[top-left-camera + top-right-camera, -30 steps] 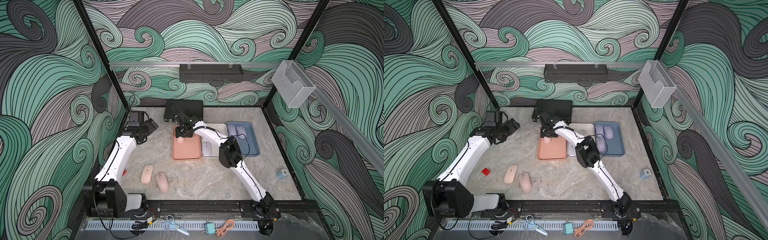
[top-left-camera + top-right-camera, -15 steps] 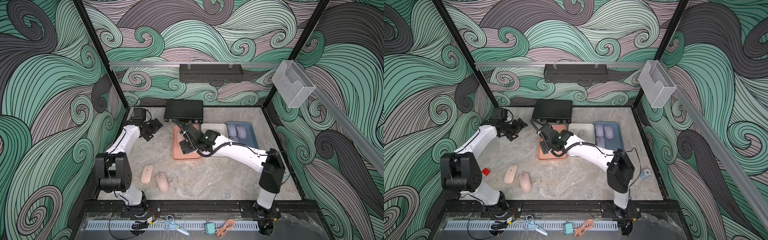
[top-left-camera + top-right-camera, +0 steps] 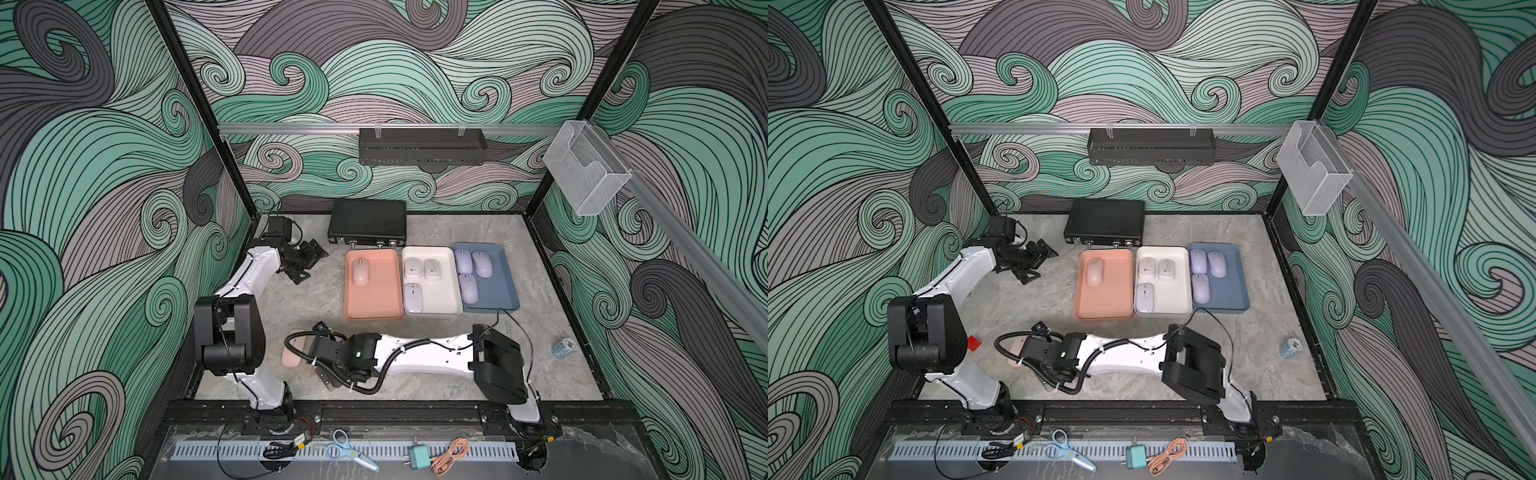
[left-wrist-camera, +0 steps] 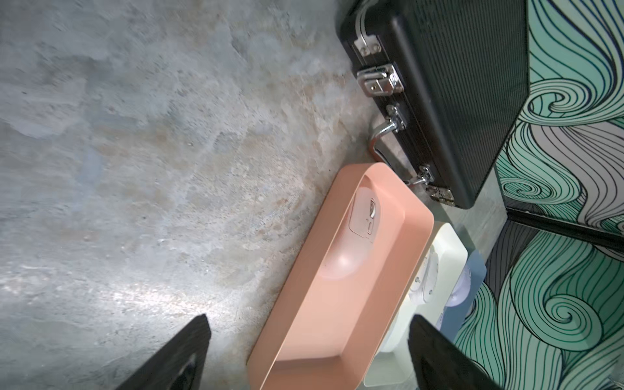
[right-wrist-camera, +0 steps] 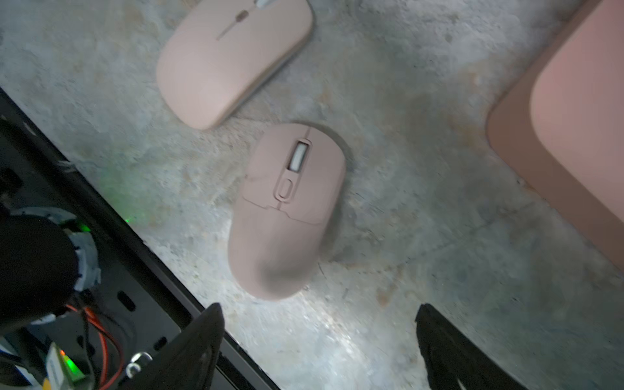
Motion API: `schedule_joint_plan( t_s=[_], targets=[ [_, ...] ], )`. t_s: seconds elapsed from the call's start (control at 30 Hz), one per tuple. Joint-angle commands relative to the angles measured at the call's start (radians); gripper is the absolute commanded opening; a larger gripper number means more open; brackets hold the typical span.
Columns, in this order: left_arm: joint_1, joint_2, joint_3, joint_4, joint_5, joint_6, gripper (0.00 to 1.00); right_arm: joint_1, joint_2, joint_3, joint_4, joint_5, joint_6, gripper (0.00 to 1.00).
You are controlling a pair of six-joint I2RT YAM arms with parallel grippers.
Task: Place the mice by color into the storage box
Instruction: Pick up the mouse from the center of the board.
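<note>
1. Nearest, on the front ledge, both top views show one pair of scissors [image 3: 349, 451], one teal plug [image 3: 417, 457] and one orange cable [image 3: 451, 455]
2. Next, the right gripper [image 5: 320, 307] hangs low over the table [image 3: 561, 291]. Only its wrist view shows the jaws wide apart and gripping nothing. A rounded pink mouse [image 5: 287, 209] lies just ahead of the fingertips and a flat pink mouse [image 5: 233, 57] lies beyond it, the two close but apart. In both top views the arm covers most of this pair
3. A red block [image 3: 973, 344] shows in a top view, beside the left arm's black joint; neither wrist view has it
4. Farther back, three trays sit side by side: the salmon-pink tray [image 3: 374, 307] holds one pink mouse [image 3: 360, 272], the white tray [image 3: 451, 291] holds three whitish mice [image 3: 412, 266], and the slate-blue tray [image 3: 503, 286] holds three lavender mice [image 3: 469, 287]
5. The left gripper [image 3: 309, 266] hovers beside the salmon-pink tray's far corner without touching it, jaws spread wide and empty. Its wrist view and both top views show the metal latches on the black case [image 4: 439, 84]
6. Farthest, the case lies flat against the back wall; above hang one black shelf [image 3: 422, 145] and one clear bin [image 3: 582, 174]
7. Count: nine mice, seven in trays and two on the table; three trays; two grippers
</note>
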Motion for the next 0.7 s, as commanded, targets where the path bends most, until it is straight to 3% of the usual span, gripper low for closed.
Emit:
schedule_joint_plan(
  t_s=[0.0, 0.17, 0.37, 0.67],
  targets=[
    [0.02, -0.042, 0.031, -0.052, -0.08, 0.028, 0.91, 0.009, 0.061, 0.094, -0.046, 0.025, 0.037, 0.91],
    [0.037, -0.041, 0.034, -0.057, -0.078, 0.023, 0.91, 0.019, 0.177, 0.237, -0.123, 0.044, 0.033, 0.91],
    [0.052, -0.048, 0.03, -0.05, -0.059, 0.012, 0.91, 0.013, 0.247, 0.298, -0.138, 0.042, 0.023, 0.88],
    [0.059, -0.049, 0.024, -0.043, -0.046, 0.006, 0.9, 0.006, 0.303, 0.309, -0.153, 0.055, 0.062, 0.7]
  ],
)
